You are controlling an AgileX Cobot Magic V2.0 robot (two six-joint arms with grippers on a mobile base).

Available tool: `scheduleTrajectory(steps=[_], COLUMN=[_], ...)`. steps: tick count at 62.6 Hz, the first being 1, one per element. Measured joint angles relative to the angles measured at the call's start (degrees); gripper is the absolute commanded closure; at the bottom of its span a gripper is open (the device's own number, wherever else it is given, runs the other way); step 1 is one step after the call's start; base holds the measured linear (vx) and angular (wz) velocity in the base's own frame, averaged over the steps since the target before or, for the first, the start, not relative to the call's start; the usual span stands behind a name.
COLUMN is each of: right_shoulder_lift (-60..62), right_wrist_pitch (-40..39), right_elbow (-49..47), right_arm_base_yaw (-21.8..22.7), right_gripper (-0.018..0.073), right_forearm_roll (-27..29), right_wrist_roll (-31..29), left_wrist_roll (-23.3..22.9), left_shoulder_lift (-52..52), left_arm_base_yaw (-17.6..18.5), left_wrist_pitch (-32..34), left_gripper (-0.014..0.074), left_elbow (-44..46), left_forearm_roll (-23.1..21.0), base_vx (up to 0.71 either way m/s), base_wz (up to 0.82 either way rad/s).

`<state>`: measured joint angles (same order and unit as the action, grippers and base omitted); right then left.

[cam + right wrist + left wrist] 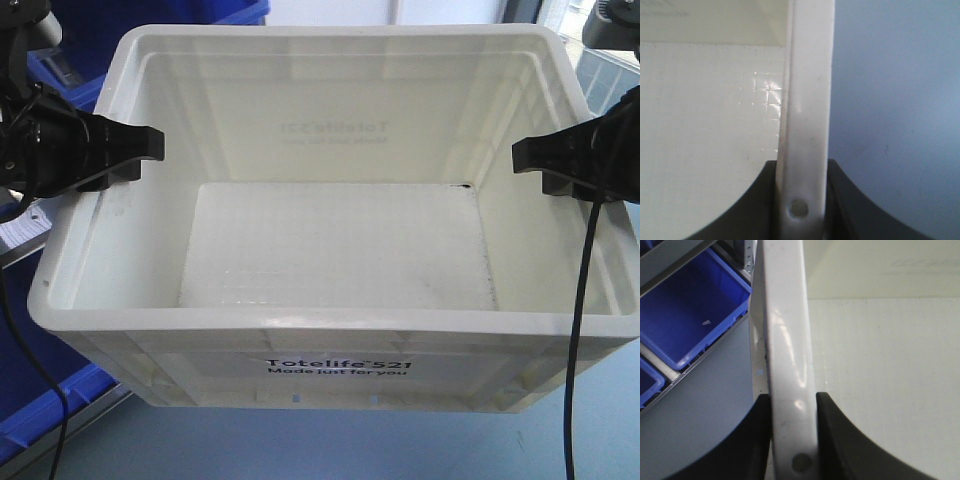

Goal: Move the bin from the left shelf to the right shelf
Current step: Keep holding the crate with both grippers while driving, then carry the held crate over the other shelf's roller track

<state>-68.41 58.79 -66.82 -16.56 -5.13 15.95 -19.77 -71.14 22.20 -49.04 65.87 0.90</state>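
The bin (330, 350), a large white tote printed "Totelife 521", fills the front view, empty inside. My left gripper (150, 145) is shut on the bin's left rim (787, 355), one black finger on each side of the wall. My right gripper (525, 155) is shut on the right rim (807, 100) in the same way. In both wrist views the white rim runs straight up between the black fingers (837, 440) (752, 205). Neither shelf can be told apart from here.
Blue plastic bins (687, 315) sit on a grey rack to the left, also seen in the front view (50, 410) (70, 70). A grey-blue surface (890, 110) lies under and to the right of the bin. Black cables (575, 330) hang from both arms.
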Motion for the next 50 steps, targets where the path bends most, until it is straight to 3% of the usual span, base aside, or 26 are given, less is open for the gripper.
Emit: scheduleTrajectory(steps=[50], right_shoulder_lift=[0.0], right_wrist_pitch=[0.0], right_elbow=[0.0], right_arm_base_yaw=[0.0], right_gripper=[0.0559], right_forearm_roll=[0.1], right_wrist_roll=[0.0], left_wrist_roll=[0.0], left_shoulder_lift=[0.0], left_arm_base_yaw=[0.0], left_wrist_pitch=[0.0], left_gripper=[0.0524], left_elbow=[0.0], left_forearm_roll=[0.1], base_vx=[0.09], base_wz=[0.56])
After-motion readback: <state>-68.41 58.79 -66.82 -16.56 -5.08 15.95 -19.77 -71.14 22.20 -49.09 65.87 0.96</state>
